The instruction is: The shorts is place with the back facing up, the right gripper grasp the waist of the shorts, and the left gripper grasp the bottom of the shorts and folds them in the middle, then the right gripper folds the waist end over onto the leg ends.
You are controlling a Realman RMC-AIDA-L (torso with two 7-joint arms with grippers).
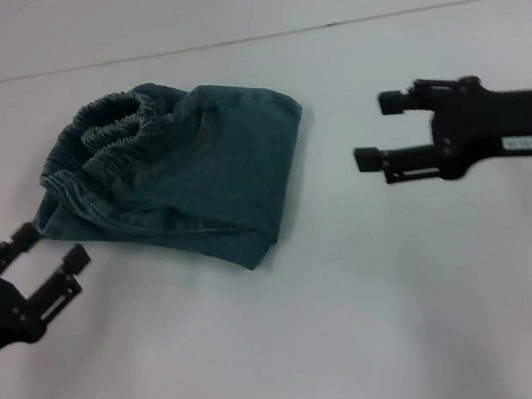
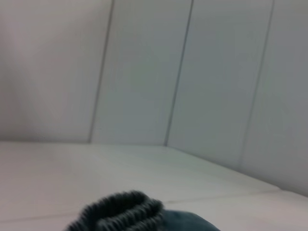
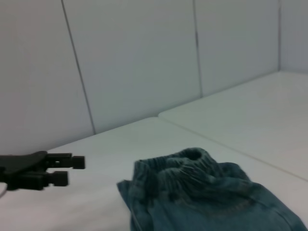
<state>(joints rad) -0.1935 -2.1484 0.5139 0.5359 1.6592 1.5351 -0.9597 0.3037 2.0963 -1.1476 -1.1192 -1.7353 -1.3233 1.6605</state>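
Head view: the shorts [image 1: 181,172] lie folded into a compact bundle on the white table [image 1: 367,325], left of centre and toward the far side. The waist [image 1: 113,127] sits on top at the far-left part of the bundle, its gathered band bunched into ruffles. A folded edge forms the near-right corner of the bundle. The leg ends cannot be made out in this view. The left gripper [image 1: 49,248] is at the near left, just beside the near-left edge of the shorts; one fingertip is close to the cloth, but contact cannot be confirmed. Its jaws are spread and hold nothing. The right gripper [image 1: 380,131] is at the right, well apart from the shorts, with its fingers pointing left toward them. Its jaws are spread and hold nothing. A small white label [image 1: 519,145] shows on its black wrist.

Left wrist view: the ruffled waist [image 2: 120,211] appears close to the camera, with plain denim [image 2: 187,222] next to it. Behind it are the table [image 2: 72,168] and a panelled wall [image 2: 192,72]. No fingers show here.

Right wrist view: the shorts [image 3: 207,197] lie on the table [image 3: 269,120] with the waist [image 3: 185,166] on the far side of the bundle. The left gripper [image 3: 66,170] is beyond them, clear of the cloth here, jaws apart. A panelled wall [image 3: 144,57] stands behind.
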